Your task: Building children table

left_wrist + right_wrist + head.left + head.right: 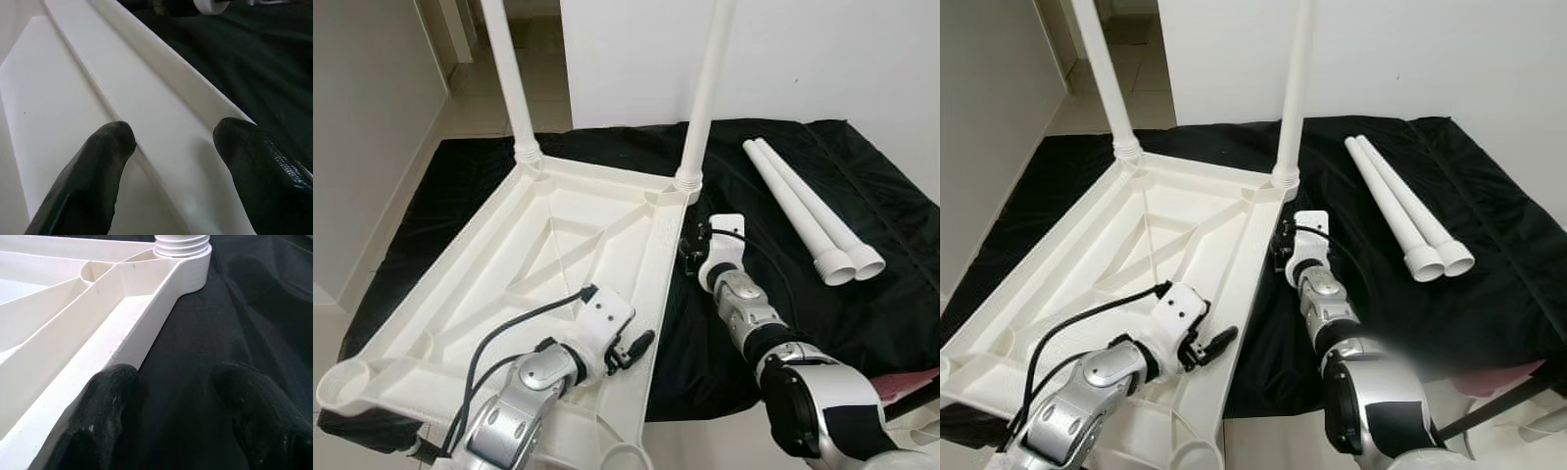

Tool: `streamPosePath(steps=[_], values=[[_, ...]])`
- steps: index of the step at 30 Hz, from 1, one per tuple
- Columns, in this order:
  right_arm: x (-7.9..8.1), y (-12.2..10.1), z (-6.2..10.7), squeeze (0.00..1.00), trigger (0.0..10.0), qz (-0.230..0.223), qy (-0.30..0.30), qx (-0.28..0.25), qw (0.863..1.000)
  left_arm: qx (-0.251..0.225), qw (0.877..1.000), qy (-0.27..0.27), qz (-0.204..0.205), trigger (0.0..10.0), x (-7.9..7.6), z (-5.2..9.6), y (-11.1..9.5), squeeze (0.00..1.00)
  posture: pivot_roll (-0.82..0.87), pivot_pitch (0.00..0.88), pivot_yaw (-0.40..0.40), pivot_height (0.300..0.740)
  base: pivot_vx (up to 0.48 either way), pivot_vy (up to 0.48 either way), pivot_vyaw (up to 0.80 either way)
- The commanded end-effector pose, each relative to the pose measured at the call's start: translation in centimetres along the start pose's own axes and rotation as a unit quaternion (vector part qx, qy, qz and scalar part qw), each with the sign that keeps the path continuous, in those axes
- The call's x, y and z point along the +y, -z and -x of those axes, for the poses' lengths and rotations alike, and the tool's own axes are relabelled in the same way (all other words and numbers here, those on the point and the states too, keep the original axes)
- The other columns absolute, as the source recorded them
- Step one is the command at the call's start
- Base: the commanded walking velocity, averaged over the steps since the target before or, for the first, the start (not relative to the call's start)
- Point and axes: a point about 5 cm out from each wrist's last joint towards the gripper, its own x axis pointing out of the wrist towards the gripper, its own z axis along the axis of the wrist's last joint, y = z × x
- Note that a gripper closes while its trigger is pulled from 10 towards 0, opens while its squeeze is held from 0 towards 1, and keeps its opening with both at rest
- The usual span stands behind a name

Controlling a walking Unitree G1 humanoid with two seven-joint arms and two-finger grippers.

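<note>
Bare black cloth between tabletop and loose legs

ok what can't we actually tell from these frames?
- Tops of the two fitted legs: cut off by the upper edge in both eye views.
- Near right corner of the tabletop: cut off by the lower edge.
- Right pincer fingers: hard to make out against the black cloth in the eye views.
- Far ends of the spare legs: too small to show any thread.

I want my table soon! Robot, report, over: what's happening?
Left gripper open at tabletop edge. Right gripper open beside the same edge. Two legs in, two loose legs on black cloth. Nothing blocking.
</note>
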Motion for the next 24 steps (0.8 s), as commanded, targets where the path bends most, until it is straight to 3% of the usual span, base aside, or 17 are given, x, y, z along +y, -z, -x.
streamPosePath(steps=[1,7,9,15,20,24], values=[[1.1,0.2,0.0,0.00,10.0,0.007,-0.011,-0.001,1.000,-0.015,0.999,0.027,-0.010,10.0,-0.9,-0.7,-0.8,0.00,0.03,0.028,0.020,0.740,0.000,0.000,0.00],[-0.9,0.4,0.5,0.00,10.0,-0.009,0.041,-0.019,0.999,-0.012,1.000,0.020,-0.013,10.0,-0.7,-0.6,-0.6,0.00,0.03,0.031,0.016,0.740,0.000,0.000,0.00],[-2.2,0.7,1.1,0.00,10.0,-0.016,0.072,-0.044,0.996,-0.013,1.000,0.003,-0.020,10.0,-0.1,-0.3,-0.5,0.00,0.03,0.033,0.014,0.740,0.000,0.000,0.00],[-3.9,1.3,2.9,0.00,10.0,-0.030,0.115,-0.104,0.988,-0.033,0.999,-0.027,-0.010,10.0,1.3,0.6,-0.7,0.00,0.02,0.032,0.016,0.740,0.000,0.000,0.00],[-3.7,1.9,4.6,0.00,10.0,-0.022,0.117,-0.137,0.983,-0.070,0.995,-0.065,0.016,10.0,2.7,1.5,-1.7,0.00,0.02,0.030,0.020,0.740,0.000,0.000,0.00],[-3.2,2.2,5.6,0.00,10.0,-0.018,0.115,-0.150,0.982,-0.089,0.993,-0.076,0.020,10.0,2.9,1.7,-2.1,0.00,0.02,0.027,0.021,0.740,0.000,0.000,0.00]])
